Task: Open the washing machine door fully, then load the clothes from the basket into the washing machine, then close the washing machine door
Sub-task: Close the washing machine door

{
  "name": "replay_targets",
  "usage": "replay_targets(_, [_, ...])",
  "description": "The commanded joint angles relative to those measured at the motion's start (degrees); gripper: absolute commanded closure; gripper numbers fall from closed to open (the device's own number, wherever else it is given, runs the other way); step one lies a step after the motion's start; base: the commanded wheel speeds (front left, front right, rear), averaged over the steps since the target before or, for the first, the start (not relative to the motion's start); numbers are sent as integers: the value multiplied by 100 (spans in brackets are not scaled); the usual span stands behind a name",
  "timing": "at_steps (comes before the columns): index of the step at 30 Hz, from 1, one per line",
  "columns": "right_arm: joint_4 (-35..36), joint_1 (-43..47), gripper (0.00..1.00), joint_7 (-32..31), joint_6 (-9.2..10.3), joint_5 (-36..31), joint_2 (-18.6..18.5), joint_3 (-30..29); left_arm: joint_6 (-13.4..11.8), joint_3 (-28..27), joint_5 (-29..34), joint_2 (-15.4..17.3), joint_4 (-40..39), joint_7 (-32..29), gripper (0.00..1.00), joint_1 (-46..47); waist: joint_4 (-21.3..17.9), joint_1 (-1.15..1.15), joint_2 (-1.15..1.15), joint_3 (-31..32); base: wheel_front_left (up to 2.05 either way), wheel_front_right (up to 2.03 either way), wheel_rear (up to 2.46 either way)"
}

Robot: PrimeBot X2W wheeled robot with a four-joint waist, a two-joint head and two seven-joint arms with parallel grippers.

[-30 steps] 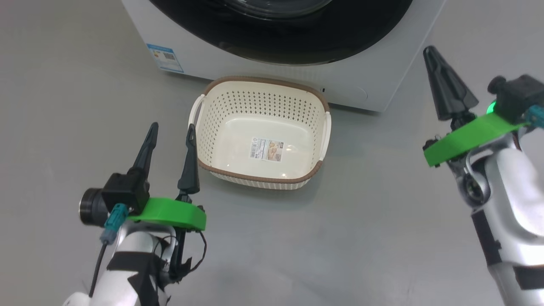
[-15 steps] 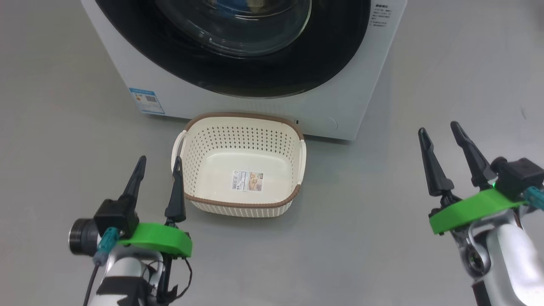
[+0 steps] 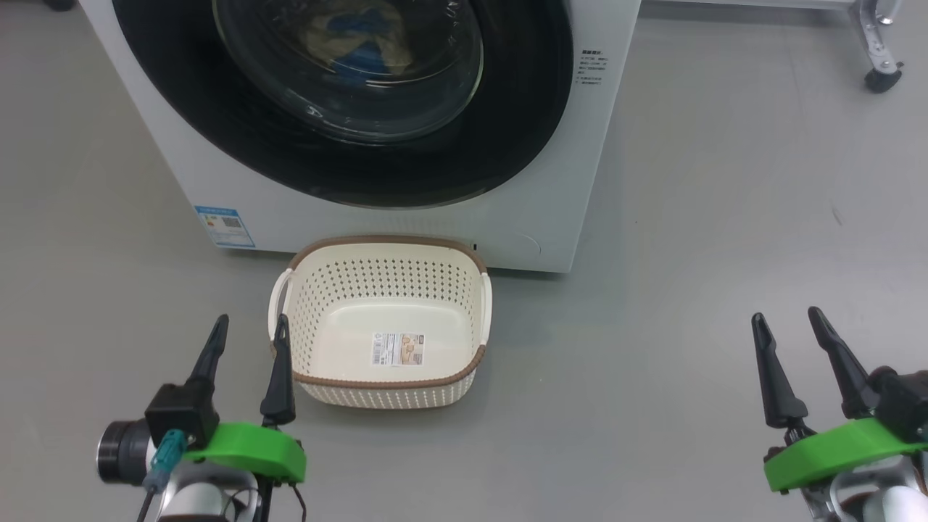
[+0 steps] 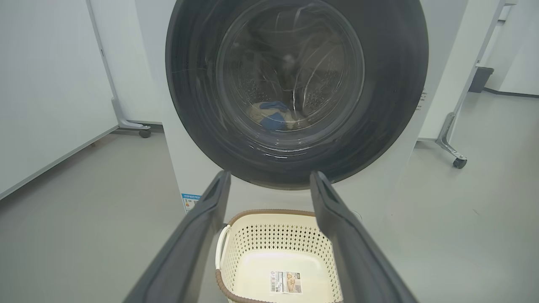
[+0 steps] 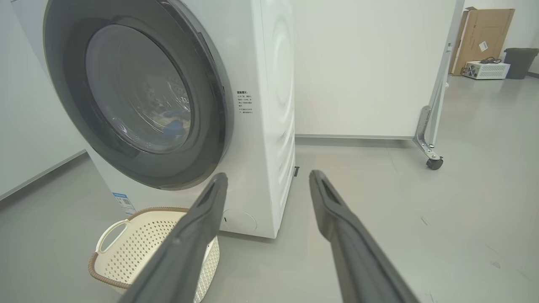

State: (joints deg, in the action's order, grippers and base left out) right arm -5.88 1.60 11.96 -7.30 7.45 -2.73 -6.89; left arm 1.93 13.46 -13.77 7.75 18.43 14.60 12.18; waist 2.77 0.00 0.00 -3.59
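Observation:
The washing machine stands ahead with its black-rimmed washing machine door shut flat against the front. Through the glass, cream and blue clothes lie in the drum; the left wrist view shows the clothes too. The basket sits on the floor before the machine, holding nothing but its bottom label. My left gripper hovers open just left of the basket. Far off to the right, my right gripper is open over bare floor. Both wrist views show spread fingers with nothing between them.
Grey floor lies all around. A white wheeled partition with a caster stands right of the machine, another caster to its left. A cardboard box and a grey bin are far back right.
The head camera has tilted up, bringing more of the door and drum into view. My right gripper went from shut to open and dropped to the lower right. The left gripper stayed open.

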Motion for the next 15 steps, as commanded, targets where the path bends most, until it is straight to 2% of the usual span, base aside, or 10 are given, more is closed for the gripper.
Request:
replay_targets(1, [323,-63,0,-57,-19,-58,-30,71,-45,-222,-49,147,-233,6,0,101,-77,0,0,51,0,0,0])
replay_targets(15, [813,305,0,-329,-19,-25,-16,-34,-174,-205,-158,161,-405,-109,0,-218,-227,0,0,222,0,0,0])
